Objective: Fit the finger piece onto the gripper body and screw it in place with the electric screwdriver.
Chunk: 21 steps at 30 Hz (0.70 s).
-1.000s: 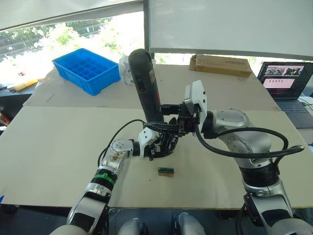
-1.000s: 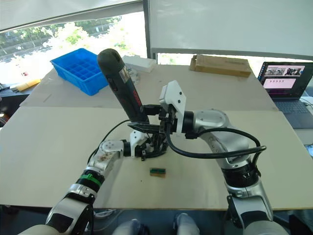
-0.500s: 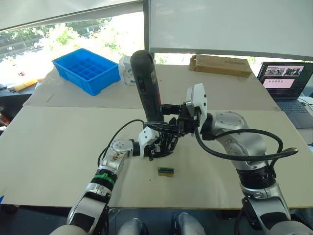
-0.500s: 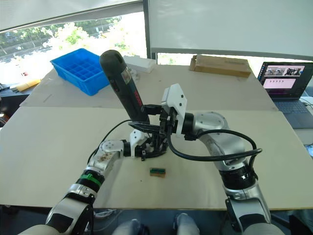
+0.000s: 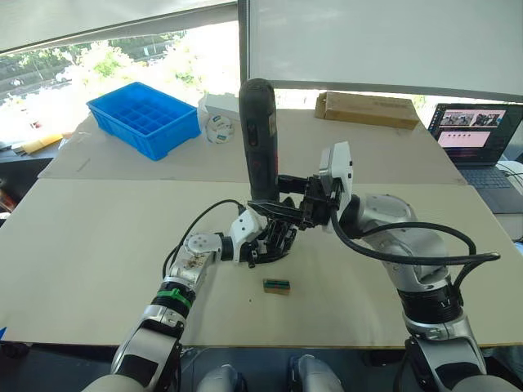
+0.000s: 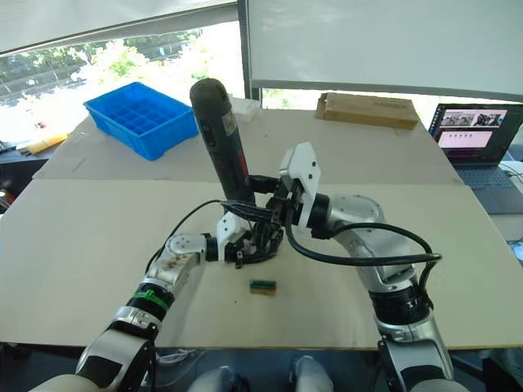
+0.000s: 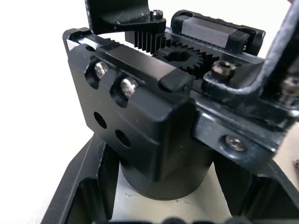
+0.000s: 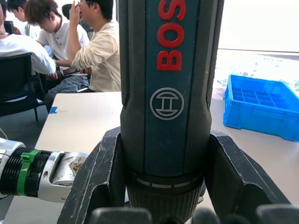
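Both pairs of jaws were closed on their loads. The right gripper [image 6: 260, 204] was clamped around the lower barrel of the electric screwdriver [image 6: 221, 139], as confirmed in the right wrist view, where the two fingers [image 8: 100, 179] were pressed against either side of the tool body. The left gripper [image 5: 260, 239] was closed around the round base of the gripper body [image 7: 145, 116], which was held just above the table [image 5: 98, 245] at centre frame.

The screwdriver was held nearly upright, its butt end raised toward the upper middle of the frame and its tip directed down onto the gripper body. The tip itself was hidden behind the fingers. In the left wrist view, a black piece [image 7: 122, 14] was seen seated at the top of the body above the gear teeth, with a screw head visible in it; this was judged to be the finger piece, already fitted.

The screw-driving step was therefore judged to be in hand. The next move would call for the bit to be kept square in the screw head while the body was held steady. A small green block [image 5: 277, 285] lay unused on the table, just below the gripper body in the frame.
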Each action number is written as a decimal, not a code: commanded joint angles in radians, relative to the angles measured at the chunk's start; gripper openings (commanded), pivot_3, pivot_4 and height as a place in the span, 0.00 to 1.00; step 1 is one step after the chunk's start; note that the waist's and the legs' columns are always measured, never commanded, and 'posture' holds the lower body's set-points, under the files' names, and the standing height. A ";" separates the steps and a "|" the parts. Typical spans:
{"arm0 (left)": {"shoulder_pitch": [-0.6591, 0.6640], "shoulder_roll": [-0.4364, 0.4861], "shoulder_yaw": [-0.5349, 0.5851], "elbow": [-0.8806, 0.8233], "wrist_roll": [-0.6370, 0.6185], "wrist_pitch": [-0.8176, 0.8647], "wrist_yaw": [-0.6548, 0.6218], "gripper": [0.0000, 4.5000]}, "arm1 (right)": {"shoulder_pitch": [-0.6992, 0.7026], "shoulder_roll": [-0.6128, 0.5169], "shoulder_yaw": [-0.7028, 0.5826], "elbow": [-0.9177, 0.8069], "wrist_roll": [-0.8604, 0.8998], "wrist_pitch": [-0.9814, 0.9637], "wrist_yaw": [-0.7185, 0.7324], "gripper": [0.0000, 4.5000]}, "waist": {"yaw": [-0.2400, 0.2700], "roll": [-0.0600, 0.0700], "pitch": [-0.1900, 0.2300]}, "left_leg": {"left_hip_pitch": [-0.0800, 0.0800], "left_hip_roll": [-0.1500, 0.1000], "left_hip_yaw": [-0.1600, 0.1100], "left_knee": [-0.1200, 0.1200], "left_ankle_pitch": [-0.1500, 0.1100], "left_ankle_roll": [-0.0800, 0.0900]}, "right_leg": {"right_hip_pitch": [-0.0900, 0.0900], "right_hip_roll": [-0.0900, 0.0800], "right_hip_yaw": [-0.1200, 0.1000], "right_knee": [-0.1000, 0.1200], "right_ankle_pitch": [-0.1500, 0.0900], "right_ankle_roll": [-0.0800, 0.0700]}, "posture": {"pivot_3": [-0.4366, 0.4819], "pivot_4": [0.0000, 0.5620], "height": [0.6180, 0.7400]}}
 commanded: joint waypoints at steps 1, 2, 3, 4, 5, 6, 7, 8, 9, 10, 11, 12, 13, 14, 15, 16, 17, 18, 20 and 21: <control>-0.037 -0.006 0.012 -0.013 -0.014 -0.024 0.001 0.52 | 0.043 -0.012 0.044 0.073 -0.059 0.021 -0.008 0.43 | 0.000 0.000 0.000 | 0.000 0.000 0.000 0.000 0.000 0.000 | 0.000 0.000 0.000 0.000 0.000 0.000 | 0.48 0.27 0.98; -0.036 -0.006 0.012 -0.013 -0.014 -0.025 0.000 0.52 | 0.049 -0.013 0.053 0.081 -0.067 0.013 -0.008 0.43 | 0.000 0.000 0.000 | 0.000 0.000 0.000 0.000 0.000 0.000 | 0.000 0.000 0.000 0.000 0.000 0.000 | 0.48 0.27 0.98; -0.036 -0.005 0.012 -0.013 -0.014 -0.026 -0.001 0.52 | 0.055 -0.015 0.061 0.088 -0.074 0.007 -0.007 0.43 | 0.000 0.000 0.000 | 0.000 0.000 0.000 0.000 0.000 0.000 | 0.000 0.000 0.000 0.000 0.000 0.000 | 0.48 0.27 0.98; -0.035 -0.005 0.012 -0.013 -0.013 -0.027 -0.002 0.52 | 0.062 -0.013 0.064 0.096 -0.073 0.009 -0.012 0.43 | 0.000 0.000 0.000 | 0.000 0.000 0.000 0.000 0.000 0.000 | 0.000 0.000 0.000 0.000 0.000 0.000 | 0.48 0.27 0.98; -0.035 -0.005 0.012 -0.013 -0.013 -0.027 -0.002 0.52 | 0.066 -0.012 0.065 0.102 -0.074 0.008 -0.015 0.43 | 0.000 0.000 -0.001 | 0.000 0.000 0.000 0.000 0.000 0.000 | 0.000 -0.001 0.000 0.000 0.000 0.000 | 0.48 0.27 0.98; -0.036 -0.005 0.012 -0.013 -0.013 -0.027 -0.002 0.52 | 0.069 -0.012 0.065 0.106 -0.075 0.006 -0.016 0.43 | 0.000 0.000 -0.001 | 0.001 0.000 0.000 0.000 0.000 0.000 | 0.000 -0.001 0.000 0.000 0.000 0.000 | 0.48 0.27 0.98; -0.036 -0.005 0.012 -0.014 -0.012 -0.026 -0.002 0.52 | 0.071 -0.012 0.065 0.109 -0.076 0.002 -0.016 0.43 | 0.000 0.001 -0.002 | 0.001 0.000 0.000 0.000 0.000 0.000 | 0.001 0.000 0.000 0.000 0.000 0.000 | 0.48 0.27 0.98; -0.036 -0.006 0.012 -0.014 -0.012 -0.026 -0.001 0.52 | 0.072 -0.012 0.065 0.111 -0.077 -0.001 -0.015 0.43 | 0.000 0.001 -0.002 | 0.001 0.000 0.000 0.000 0.000 0.000 | 0.001 -0.001 0.000 0.000 0.000 0.000 | 0.48 0.27 0.98; -0.036 -0.006 0.012 -0.014 -0.012 -0.027 -0.001 0.52 | 0.074 -0.011 0.063 0.113 -0.077 -0.003 -0.018 0.43 | 0.000 0.001 -0.002 | 0.001 0.000 0.000 0.000 0.000 0.000 | 0.001 -0.001 0.000 0.000 0.000 0.000 | 0.48 0.27 0.98; -0.037 -0.006 0.012 -0.014 -0.012 -0.026 -0.002 0.52 | 0.074 -0.009 0.060 0.115 -0.077 -0.007 -0.020 0.43 | 0.000 0.001 -0.002 | 0.001 0.000 0.000 0.000 0.000 0.000 | 0.001 -0.001 0.000 0.000 0.000 0.000 | 0.48 0.27 0.98; -0.037 -0.005 0.012 -0.014 -0.012 -0.025 -0.002 0.52 | 0.074 -0.009 0.059 0.118 -0.076 -0.010 -0.022 0.43 | -0.001 0.001 -0.002 | 0.001 0.000 0.000 0.000 0.000 0.000 | 0.001 -0.001 0.000 0.000 0.000 0.000 | 0.48 0.27 0.98; -0.038 -0.005 0.012 -0.014 -0.011 -0.025 -0.002 0.52 | 0.074 -0.008 0.058 0.120 -0.075 -0.013 -0.023 0.43 | -0.001 0.001 -0.002 | 0.001 0.000 0.000 0.000 0.000 0.000 | 0.001 -0.001 0.000 0.000 0.000 0.000 | 0.48 0.27 0.98; -0.039 -0.004 0.012 -0.014 -0.011 -0.024 -0.002 0.52 | 0.074 -0.008 0.059 0.121 -0.075 -0.014 -0.024 0.43 | -0.001 0.001 -0.002 | 0.001 0.000 0.000 0.000 0.000 0.000 | 0.001 -0.001 0.000 0.000 0.000 0.000 | 0.48 0.27 0.98; -0.039 -0.003 0.012 -0.013 -0.011 -0.024 -0.002 0.52 | 0.074 -0.008 0.059 0.122 -0.074 -0.016 -0.024 0.43 | -0.001 0.001 -0.002 | 0.001 0.000 0.000 0.000 0.000 0.000 | 0.001 -0.001 0.001 0.000 0.000 0.000 | 0.48 0.27 0.98; -0.040 -0.003 0.013 -0.013 -0.011 -0.024 -0.002 0.52 | 0.074 -0.008 0.059 0.123 -0.074 -0.017 -0.023 0.43 | -0.001 0.001 -0.002 | 0.001 0.000 0.000 0.000 0.000 0.000 | 0.001 -0.001 0.001 0.000 0.000 0.000 | 0.48 0.27 0.98; -0.040 -0.002 0.013 -0.013 -0.011 -0.023 -0.002 0.52 | 0.074 -0.008 0.060 0.124 -0.075 -0.018 -0.024 0.43 | -0.001 0.001 -0.002 | 0.001 0.000 0.000 0.000 0.000 0.000 | 0.001 -0.001 0.001 0.000 0.000 0.000 | 0.48 0.27 0.98; -0.041 -0.002 0.013 -0.013 -0.011 -0.023 -0.002 0.52 | 0.075 -0.007 0.060 0.124 -0.075 -0.019 -0.024 0.43 | -0.001 0.001 -0.003 | 0.001 0.000 0.000 0.000 0.000 0.000 | 0.001 -0.001 0.000 0.000 0.000 0.000 | 0.48 0.27 0.98; -0.041 -0.002 0.013 -0.013 -0.011 -0.022 -0.002 0.52 | 0.075 -0.007 0.060 0.125 -0.075 -0.020 -0.024 0.43 | -0.001 0.001 -0.003 | 0.001 0.000 0.000 0.000 0.000 0.000 | 0.001 -0.001 0.001 0.000 0.000 0.000 | 0.48 0.27 0.98; -0.040 -0.001 0.013 -0.014 -0.011 -0.022 -0.002 0.52 | 0.076 -0.006 0.061 0.126 -0.075 -0.022 -0.024 0.43 | -0.001 0.001 -0.003 | 0.001 0.000 0.000 0.000 0.000 0.000 | 0.001 -0.001 0.001 0.000 0.000 0.000 | 0.48 0.27 0.98; -0.040 -0.001 0.013 -0.014 -0.011 -0.021 -0.002 0.52 | 0.077 -0.006 0.061 0.126 -0.074 -0.023 -0.024 0.43 | -0.001 0.001 -0.003 | 0.001 0.000 0.000 0.000 0.000 0.000 | 0.001 -0.001 0.001 0.000 0.000 0.000 | 0.48 0.27 0.98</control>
